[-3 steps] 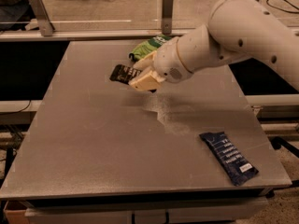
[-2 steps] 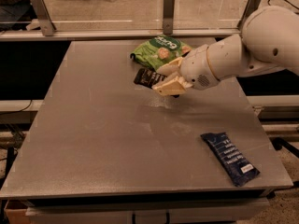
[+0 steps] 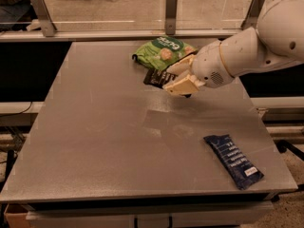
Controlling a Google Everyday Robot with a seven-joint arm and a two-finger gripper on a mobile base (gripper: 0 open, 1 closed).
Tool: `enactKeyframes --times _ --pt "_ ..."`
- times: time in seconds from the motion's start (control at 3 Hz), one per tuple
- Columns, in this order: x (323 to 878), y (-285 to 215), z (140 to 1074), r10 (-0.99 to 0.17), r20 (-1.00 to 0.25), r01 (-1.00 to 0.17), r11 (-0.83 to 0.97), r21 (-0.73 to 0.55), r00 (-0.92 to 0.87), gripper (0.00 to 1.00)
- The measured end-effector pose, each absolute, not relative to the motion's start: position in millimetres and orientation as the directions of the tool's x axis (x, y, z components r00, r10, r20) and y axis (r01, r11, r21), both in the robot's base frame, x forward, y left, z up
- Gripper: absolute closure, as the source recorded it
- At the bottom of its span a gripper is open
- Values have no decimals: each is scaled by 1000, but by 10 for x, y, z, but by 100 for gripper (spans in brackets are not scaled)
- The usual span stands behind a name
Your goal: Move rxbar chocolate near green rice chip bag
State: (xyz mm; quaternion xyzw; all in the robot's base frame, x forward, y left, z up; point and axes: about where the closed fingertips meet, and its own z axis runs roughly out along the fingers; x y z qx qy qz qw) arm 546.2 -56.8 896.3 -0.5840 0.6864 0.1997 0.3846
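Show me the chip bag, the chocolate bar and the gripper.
chip bag (image 3: 164,51): camera view, middle of its front.
chocolate bar (image 3: 153,77): camera view, its dark free end.
gripper (image 3: 167,79): camera view, between its fingers, right beside the bag.

My fingers are over the far middle part of the tabletop, clamped on the rxbar chocolate, whose dark wrapper sticks out to the left of them. The bar is just beside the near edge of the green rice chip bag, which lies crinkled at the far edge; I cannot tell whether bar and bag touch. My white arm reaches in from the right. A dark blue bar wrapper lies flat near the front right corner, well apart.
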Motion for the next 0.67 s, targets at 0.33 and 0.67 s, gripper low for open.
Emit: enactKeyframes --times 0.33,0.67 --pt "5381 -787 8996 -670 -741 -951 258 -173 -47 100" --pt "5385 -1001 8961 -669 -739 -941 294 -169 -77 100"
